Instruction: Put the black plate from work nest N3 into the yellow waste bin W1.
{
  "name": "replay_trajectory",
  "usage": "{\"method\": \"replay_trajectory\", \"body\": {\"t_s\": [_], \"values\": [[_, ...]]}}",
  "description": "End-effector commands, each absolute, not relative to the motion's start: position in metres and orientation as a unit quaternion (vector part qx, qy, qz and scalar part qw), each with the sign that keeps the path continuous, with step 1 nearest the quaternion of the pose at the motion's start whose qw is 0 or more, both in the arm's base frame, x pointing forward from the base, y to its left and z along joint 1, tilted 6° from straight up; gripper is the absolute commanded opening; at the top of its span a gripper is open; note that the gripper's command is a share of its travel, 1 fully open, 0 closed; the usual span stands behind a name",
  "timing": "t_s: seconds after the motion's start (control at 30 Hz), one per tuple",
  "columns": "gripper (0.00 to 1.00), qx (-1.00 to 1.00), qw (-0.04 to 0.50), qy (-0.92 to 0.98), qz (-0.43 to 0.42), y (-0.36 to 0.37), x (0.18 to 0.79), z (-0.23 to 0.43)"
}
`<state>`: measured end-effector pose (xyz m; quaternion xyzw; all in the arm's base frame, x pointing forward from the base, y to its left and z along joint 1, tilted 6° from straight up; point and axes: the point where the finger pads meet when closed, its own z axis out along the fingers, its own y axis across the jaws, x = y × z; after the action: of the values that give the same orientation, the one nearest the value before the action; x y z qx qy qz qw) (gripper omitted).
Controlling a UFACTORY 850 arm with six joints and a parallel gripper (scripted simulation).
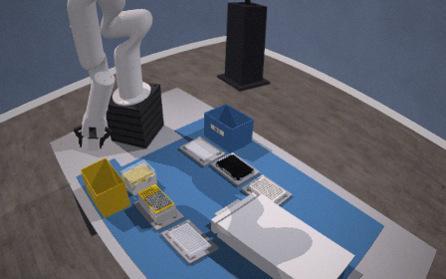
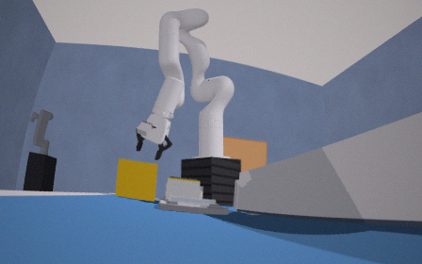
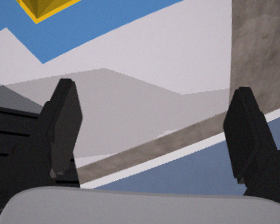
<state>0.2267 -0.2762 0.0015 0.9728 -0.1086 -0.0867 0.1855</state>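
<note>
The black plate (image 1: 234, 166) lies in its grey nest in the middle of the blue mat. My gripper (image 1: 92, 137) is open and empty. It hangs above the bench's far left corner, beside the arm's black base (image 1: 135, 116) and behind the yellow bin, far from the black plate. Its fingers show wide apart in the wrist view (image 3: 153, 136) and in the exterior view (image 2: 153, 146).
A blue bin (image 1: 228, 128) stands at the mat's back. White plates lie in nests (image 1: 201, 150) (image 1: 267, 188) either side of the black one, and another (image 1: 189, 239) at the front. A clear-lidded tip box (image 1: 138, 175), a yellow rack (image 1: 156, 200) and the large white cooler (image 1: 280, 238) stand nearby.
</note>
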Motion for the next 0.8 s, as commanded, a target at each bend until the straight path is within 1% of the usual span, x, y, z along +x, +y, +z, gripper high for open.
{"method": "replay_trajectory", "body": {"t_s": [0.0,0.53,0.57,0.73,0.77], "values": [[1.0,0.975,0.18,-0.097,-0.088,-0.265,0.241,0.005],[1.0,0.98,0.167,-0.074,-0.082,-0.223,0.285,0.013],[1.0,0.982,0.16,-0.062,-0.076,-0.219,0.289,0.014],[1.0,0.982,0.16,-0.062,-0.076,-0.208,0.298,0.016],[1.0,0.985,0.151,-0.051,-0.07,-0.204,0.301,0.016]]}}
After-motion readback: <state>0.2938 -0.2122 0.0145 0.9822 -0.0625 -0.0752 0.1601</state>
